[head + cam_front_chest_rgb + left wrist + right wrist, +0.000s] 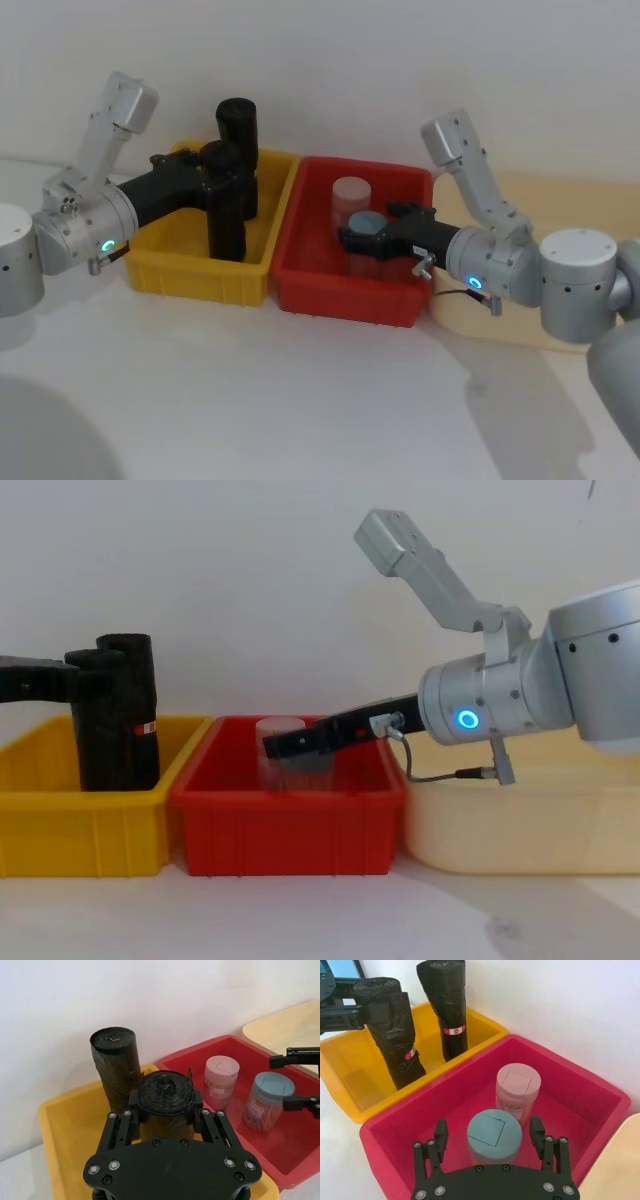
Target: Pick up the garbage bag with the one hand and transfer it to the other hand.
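My left gripper (166, 1109) is clamped on the garbage bag (227, 215) near its top, one finger on each side; the bag stands upright in the yellow bin (200, 282), just in front of a second black roll (238, 125) that wears a red-and-white band; my right gripper (489, 1132) reaches into the red bin (340, 297) beside it, fingers spread wide on either side of a blue-lidded jar (494, 1149) without touching it; a pink-lidded jar (517, 1085) stands just behind.
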